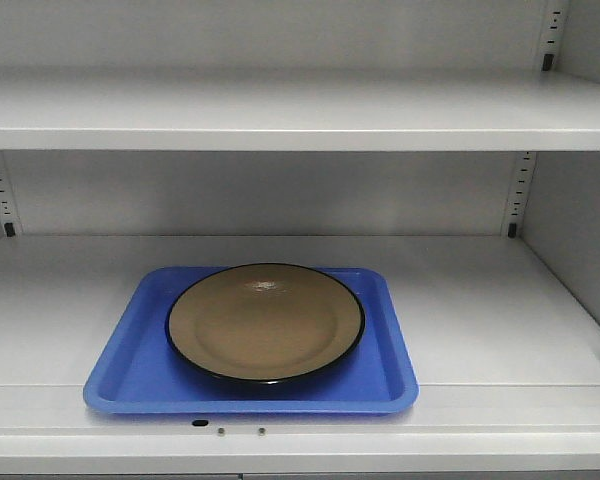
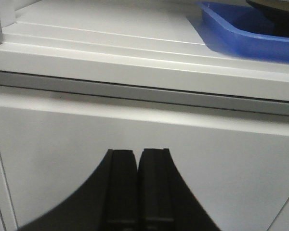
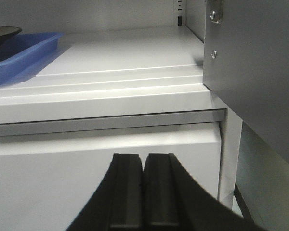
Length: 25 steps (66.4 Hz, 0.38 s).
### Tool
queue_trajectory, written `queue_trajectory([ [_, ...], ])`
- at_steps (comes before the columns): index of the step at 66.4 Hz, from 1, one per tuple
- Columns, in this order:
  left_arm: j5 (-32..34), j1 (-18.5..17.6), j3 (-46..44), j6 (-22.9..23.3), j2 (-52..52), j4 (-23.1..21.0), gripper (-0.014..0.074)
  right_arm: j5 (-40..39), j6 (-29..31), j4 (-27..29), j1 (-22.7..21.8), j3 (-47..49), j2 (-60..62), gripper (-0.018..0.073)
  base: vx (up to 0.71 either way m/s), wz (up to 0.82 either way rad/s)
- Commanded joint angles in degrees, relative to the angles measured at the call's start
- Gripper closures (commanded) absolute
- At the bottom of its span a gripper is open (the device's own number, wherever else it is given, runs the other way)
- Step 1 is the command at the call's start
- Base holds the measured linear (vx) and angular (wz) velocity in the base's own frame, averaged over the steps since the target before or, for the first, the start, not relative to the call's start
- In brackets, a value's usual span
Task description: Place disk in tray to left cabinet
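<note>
Both grippers empty, disk sitting in the tray on the cabinet shelf

Tan disk point(image 1: 265, 322) with the black rim lies flat inside the blue tray point(image 1: 130, 375), and the tray rests near the front edge of the left cabinet point(image 1: 480, 300) shelf, a bit left of centre. Left gripper point(image 2: 137, 166) and right gripper point(image 3: 143, 168) both hang below the shelf lip in front of a white panel, jaws pressed together with nothing between them, well apart from the tray.
</note>
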<state>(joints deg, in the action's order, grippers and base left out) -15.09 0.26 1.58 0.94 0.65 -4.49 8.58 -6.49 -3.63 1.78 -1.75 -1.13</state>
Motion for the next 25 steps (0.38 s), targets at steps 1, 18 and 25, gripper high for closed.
queue_trajectory([
  [1,4.75,-0.06,1.03,0.10,0.11,-0.20,0.0603,-4.96,-0.06,-0.70,-0.29,-1.12,-1.00,0.0566,0.00,0.00],
  [18,4.75,-0.06,1.03,0.10,0.11,-0.20,0.0603,-4.96,-0.06,-0.70,-0.29,-1.12,-1.00,0.0566,0.00,0.00],
  [25,4.75,-0.06,1.03,0.10,0.11,-0.20,0.0603,-4.96,-0.06,-0.70,-0.29,-1.12,-1.00,0.0566,0.00,0.00],
])
